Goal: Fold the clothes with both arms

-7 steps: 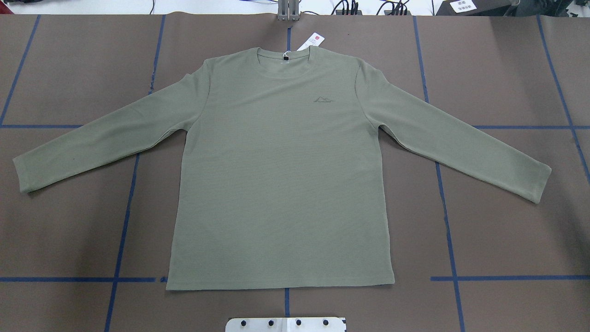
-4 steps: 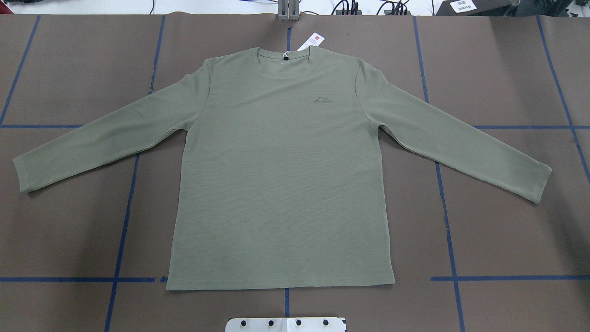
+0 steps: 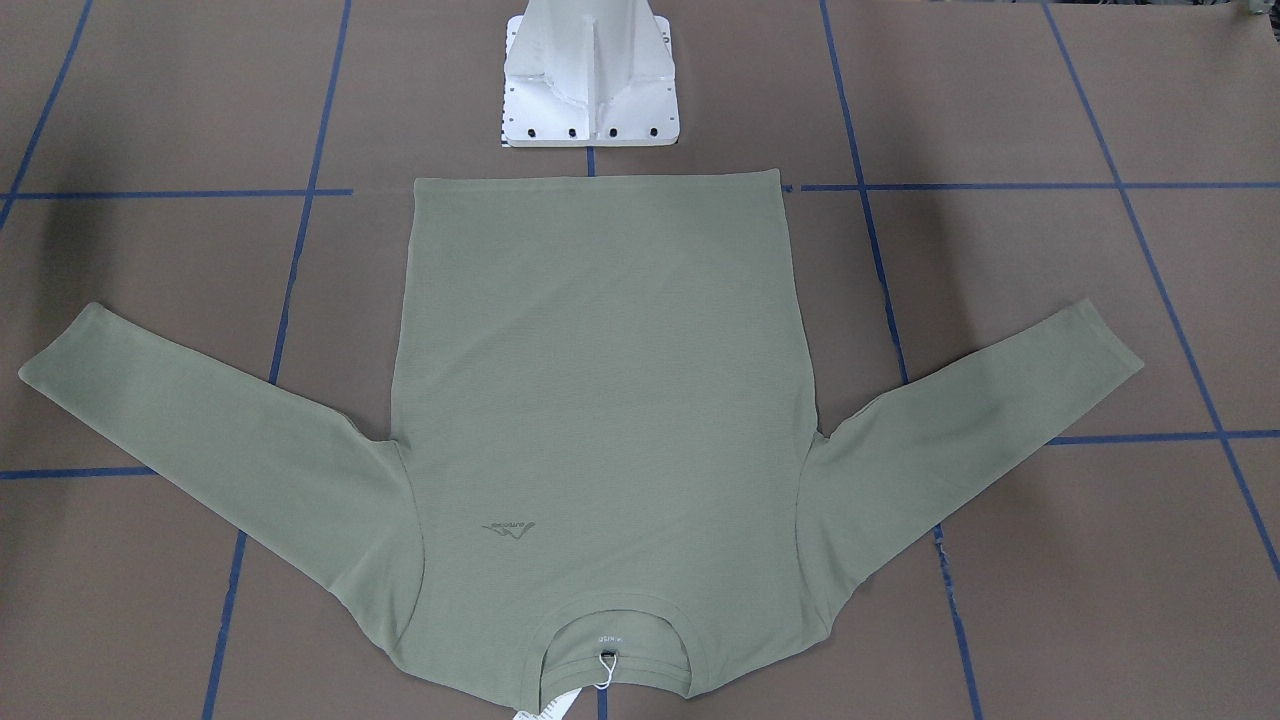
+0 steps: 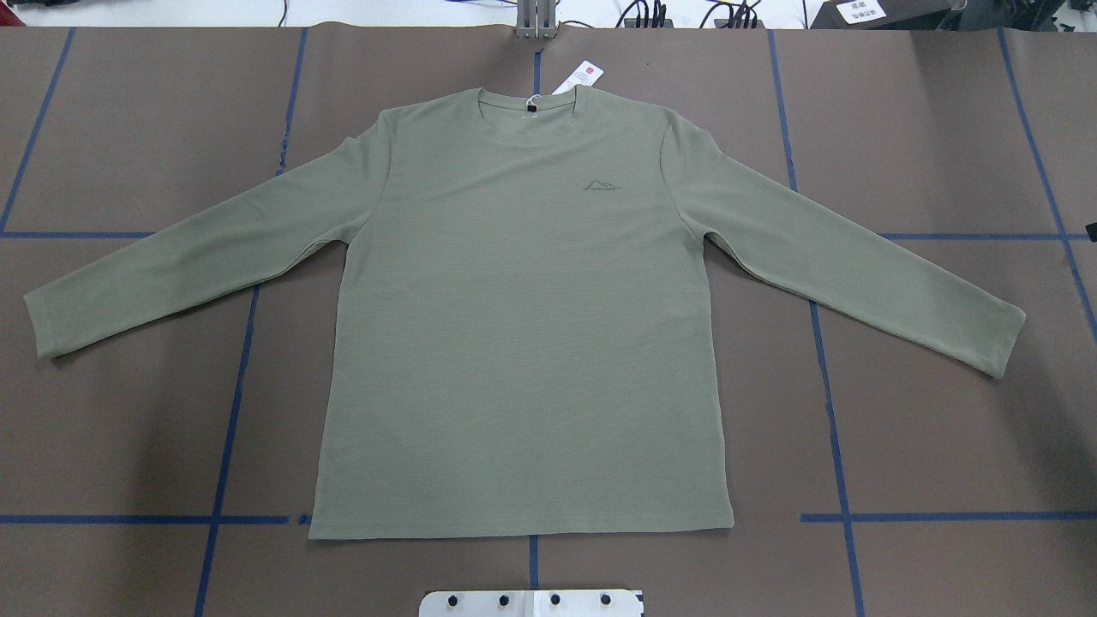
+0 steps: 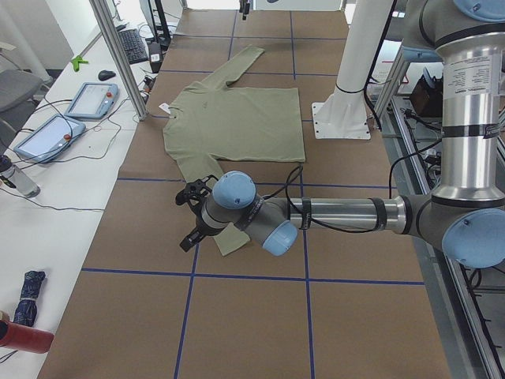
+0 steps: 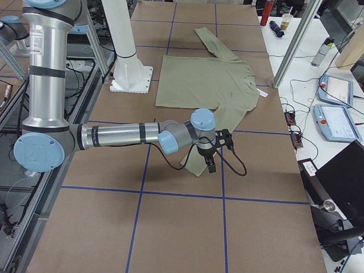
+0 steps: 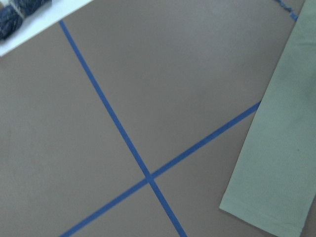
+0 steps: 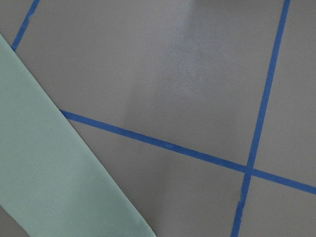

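Olive-green knit, the shirt (image 4: pixel 523 343) lies face up and fully spread in front of the pedestal base (image 3: pixel 590 90). Its hem (image 4: pixel 523 527) is the edge nearest the base and its collar (image 4: pixel 527 107) the edge farthest from it, with the hang tag (image 4: pixel 584 75) just beyond the collar. Both sleeves angle outward to either side of the base, and no part of the body or sleeves is turned over. Judged from this layout, no fold has been made and the whole folding sequence remains to be done. The left cuff (image 4: pixel 43 321) and the right cuff (image 4: pixel 1007 343) lie flat on the brown table cover (image 4: pixel 943 428), well out from the base and among the blue tape lines (image 4: pixel 231 411). The left gripper (image 5: pixel 192 215) hangs over the left cuff at the end of the outstretched left arm (image 5: pixel 339 213). The right gripper (image 6: pixel 219 149) hangs over the right cuff on the right arm (image 6: pixel 119 135). Both grippers show clearly only in the side views, so whether the jaws are spread or pressed together cannot be told. Neither wrist view shows fabric between the fingers, only sleeve cloth on the cover. The likely first step is a grasp at each cuff.
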You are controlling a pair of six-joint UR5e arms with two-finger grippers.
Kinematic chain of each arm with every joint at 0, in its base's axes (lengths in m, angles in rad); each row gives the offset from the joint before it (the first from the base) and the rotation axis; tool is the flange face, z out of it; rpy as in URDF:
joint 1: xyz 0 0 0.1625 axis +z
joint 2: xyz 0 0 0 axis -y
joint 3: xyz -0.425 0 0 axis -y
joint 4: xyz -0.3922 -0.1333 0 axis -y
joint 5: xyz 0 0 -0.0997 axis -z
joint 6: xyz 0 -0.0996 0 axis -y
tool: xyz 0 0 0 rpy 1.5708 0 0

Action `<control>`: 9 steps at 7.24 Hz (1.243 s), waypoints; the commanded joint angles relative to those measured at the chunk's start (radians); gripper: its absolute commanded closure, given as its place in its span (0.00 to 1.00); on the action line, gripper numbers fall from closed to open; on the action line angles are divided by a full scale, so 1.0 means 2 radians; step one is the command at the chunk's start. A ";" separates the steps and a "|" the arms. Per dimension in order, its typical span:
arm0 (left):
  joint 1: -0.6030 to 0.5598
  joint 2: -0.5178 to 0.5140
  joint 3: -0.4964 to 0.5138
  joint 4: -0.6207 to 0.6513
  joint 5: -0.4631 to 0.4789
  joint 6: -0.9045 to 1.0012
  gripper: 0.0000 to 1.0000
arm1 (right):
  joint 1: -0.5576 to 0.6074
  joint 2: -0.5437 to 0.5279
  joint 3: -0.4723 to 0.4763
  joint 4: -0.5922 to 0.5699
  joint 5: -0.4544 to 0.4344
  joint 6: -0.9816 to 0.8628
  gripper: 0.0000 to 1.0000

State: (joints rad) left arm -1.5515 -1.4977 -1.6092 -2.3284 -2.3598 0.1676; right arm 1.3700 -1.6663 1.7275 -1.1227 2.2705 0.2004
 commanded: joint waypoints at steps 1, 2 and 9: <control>0.000 -0.005 0.010 -0.052 -0.004 -0.060 0.00 | 0.010 -0.040 -0.014 0.088 0.008 0.003 0.00; 0.000 -0.001 0.012 -0.076 -0.004 -0.063 0.00 | 0.008 -0.050 -0.045 0.139 0.008 0.092 0.00; 0.000 0.037 0.010 -0.153 -0.005 -0.062 0.00 | -0.117 -0.037 -0.184 0.406 -0.075 0.320 0.23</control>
State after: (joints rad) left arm -1.5524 -1.4322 -1.5893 -2.6163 -2.3700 0.0431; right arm 1.1749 -1.7457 1.3608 -0.3122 2.1465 0.8336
